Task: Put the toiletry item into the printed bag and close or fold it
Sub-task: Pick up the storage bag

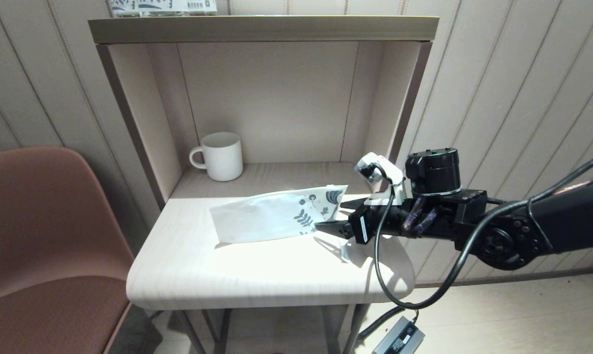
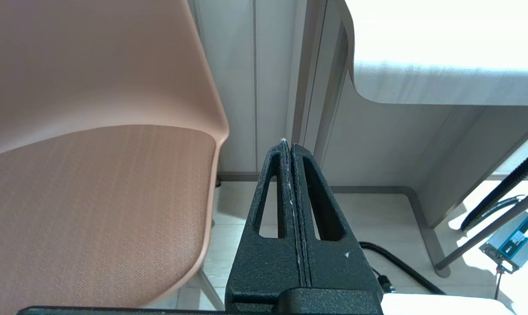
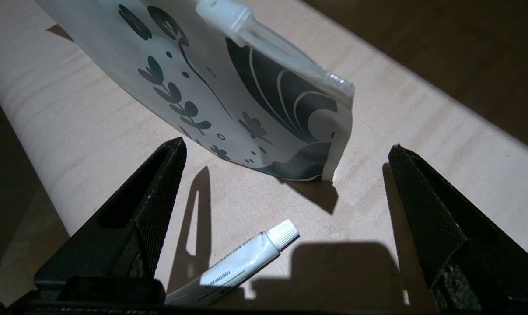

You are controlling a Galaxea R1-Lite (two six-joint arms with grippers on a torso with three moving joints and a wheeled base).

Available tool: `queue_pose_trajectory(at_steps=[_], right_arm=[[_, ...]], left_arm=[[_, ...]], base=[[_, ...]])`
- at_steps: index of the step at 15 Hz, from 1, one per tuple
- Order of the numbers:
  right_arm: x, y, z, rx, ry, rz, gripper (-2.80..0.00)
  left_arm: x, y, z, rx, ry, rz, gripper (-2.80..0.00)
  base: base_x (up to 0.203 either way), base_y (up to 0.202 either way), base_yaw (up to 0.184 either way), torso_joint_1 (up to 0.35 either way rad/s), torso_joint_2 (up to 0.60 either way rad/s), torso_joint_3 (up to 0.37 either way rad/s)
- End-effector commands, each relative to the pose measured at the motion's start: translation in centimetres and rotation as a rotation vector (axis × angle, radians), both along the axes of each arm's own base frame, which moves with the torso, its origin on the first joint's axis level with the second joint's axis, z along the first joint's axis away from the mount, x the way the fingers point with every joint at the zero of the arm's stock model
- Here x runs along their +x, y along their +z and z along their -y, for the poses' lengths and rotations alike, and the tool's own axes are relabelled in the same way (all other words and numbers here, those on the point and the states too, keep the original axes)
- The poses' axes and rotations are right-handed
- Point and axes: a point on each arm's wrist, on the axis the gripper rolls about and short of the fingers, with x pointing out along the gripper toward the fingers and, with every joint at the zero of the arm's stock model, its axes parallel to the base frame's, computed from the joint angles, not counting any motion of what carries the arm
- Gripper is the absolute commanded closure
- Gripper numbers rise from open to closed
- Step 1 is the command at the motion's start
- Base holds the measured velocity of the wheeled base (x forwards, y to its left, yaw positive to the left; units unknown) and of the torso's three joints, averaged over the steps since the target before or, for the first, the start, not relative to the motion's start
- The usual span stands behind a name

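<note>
The right hand (image 1: 336,216) hangs low over the right part of the counter (image 1: 188,265), and its two fingers (image 3: 159,183) are spread wide with nothing between them. Just under this hand lies the toiletry item, a small white toothpaste tube (image 3: 242,264). It lies flat on the counter, and its ribbed cap points toward the printed bag (image 1: 279,214); the back part of the tube is hidden below the hand. The tube and the bag are near each other but do not touch.

The printed bag stands on its long edge on the counter just in front of the right hand. Its long axis goes across the counter from left to right, a little raised at the right end. The end with the dark leaf and flower prints points to the right hand, and the plain white end points to the left.

Behind the bag, a white mug (image 1: 218,156) stands upright in the shelf niche (image 1: 286,98).

The left hand (image 2: 289,146) is parked low beside the brown chair (image 2: 93,197), below the counter edge, with its fingers pressed together and holding nothing.
</note>
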Motion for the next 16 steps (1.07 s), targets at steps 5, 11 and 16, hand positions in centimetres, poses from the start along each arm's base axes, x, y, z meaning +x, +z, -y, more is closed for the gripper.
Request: queue_pose_trajectory(at_steps=[5,11,16], right_arm=[[-3.4,1.5,-0.9,0.014,0.073,0.031,-2.80],[-3.4,1.7,-1.1,0.013,0.082,0.041,-2.80],[0.1,0.9,-2.2,0.005,0.069,0.037,-2.80]], left_arm=[[0.0,0.0,0.0,0.000,0.001,0.000,0.00],[0.0,0.0,0.0,0.000,0.001,0.000,0.00],[0.0,0.0,0.0,0.000,0.001,-0.002,0.00]], base=[[0.000,0.000,0.000,0.000,0.00,0.000],[0.000,0.000,0.000,0.000,0.00,0.000],[0.000,0.000,0.000,0.000,0.00,0.000]])
